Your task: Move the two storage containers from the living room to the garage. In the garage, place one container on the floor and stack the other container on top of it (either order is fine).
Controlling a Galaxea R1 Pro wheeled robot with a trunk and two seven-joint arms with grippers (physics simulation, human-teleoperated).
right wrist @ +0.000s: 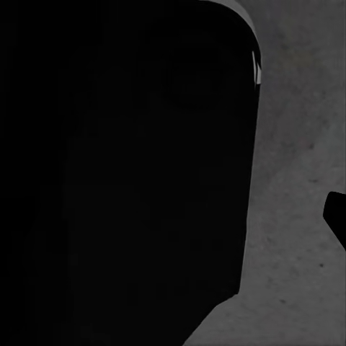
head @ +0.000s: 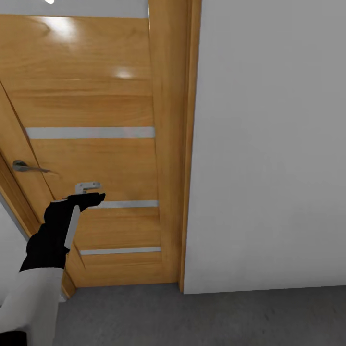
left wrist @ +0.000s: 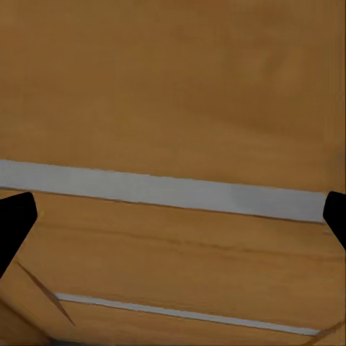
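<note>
1. The left tool [head: 94, 197], its fingers spread and holding nothing, reaches toward the orange wooden door with frosted horizontal strips [head: 91, 110].
2. The right tool's state cannot be told; its wrist camera looks down at rough grey concrete floor [right wrist: 303, 216].
3. The red-orange storage containers are not visible here.
4. Judged advice: push near the lever handle [head: 26, 167], away from the frame [head: 187, 144], and keep the arm straight.
5. No writing is readable.

Head cam looks fwd/down, close to door [head: 91, 120]; L wrist cam nearer, same door; R wrist cam faces floor [right wrist: 295, 216].
</note>
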